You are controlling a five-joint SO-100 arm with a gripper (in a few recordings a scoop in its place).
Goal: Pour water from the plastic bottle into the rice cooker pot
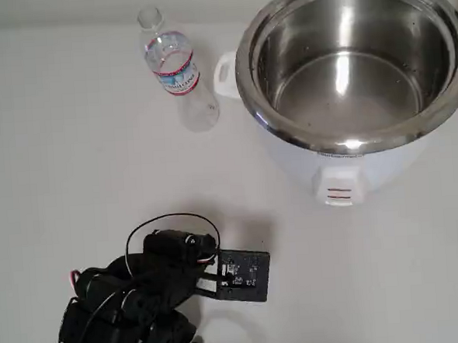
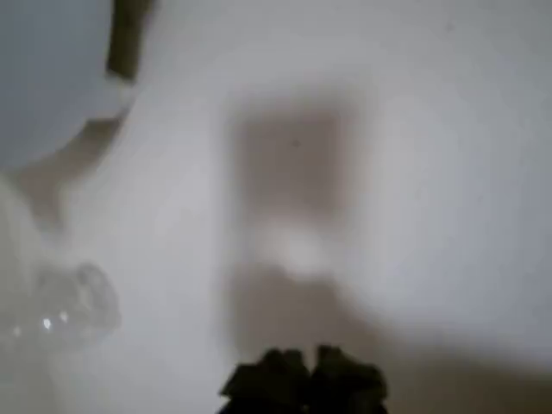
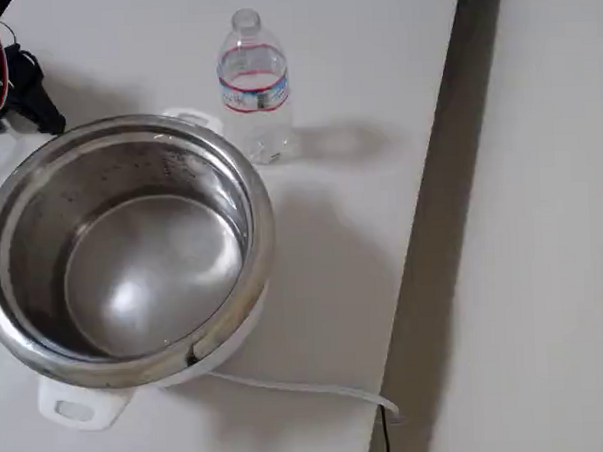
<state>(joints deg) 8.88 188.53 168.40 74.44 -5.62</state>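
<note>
Nearest the overhead camera sits the folded black arm point(image 1: 144, 301), low at the bottom left of that view, with its circuit board and looped cable showing; in the wrist view the pincer point(image 2: 302, 379) is a dark blurred lump at the bottom edge, and it is clenched. It holds nothing that I can make out.

As for the task, nothing appears done so far. The plastic bottle point(image 1: 174, 66) stands untouched on the tabletop point(image 1: 73, 165), well apart from the arm, so reaching, grasping, lifting, carrying and tipping all seem left to do.

The bottle stands upright on its base, its long axis vertical, its open mouth pointing straight up; no cap shows on it. In the overhead view the lens makes it look slanted, with the neck toward the top edge and the base toward the middle of the picture. Its label band of white, red and blue wraps the middle. Whether it holds much water is hard to tell.

Just beside it, to the right in the overhead view, is the rice cooker pot point(image 1: 354, 63), its white side handle point(image 1: 225, 74) close to the bottle but seemingly not touching. The fixed view also shows the bottle point(image 3: 254, 88) behind the pot point(image 3: 122, 244). The steel inside looks dry and holds nothing. A white cord point(image 3: 309, 389) trails from the cooker toward the tabletop edge.
</note>
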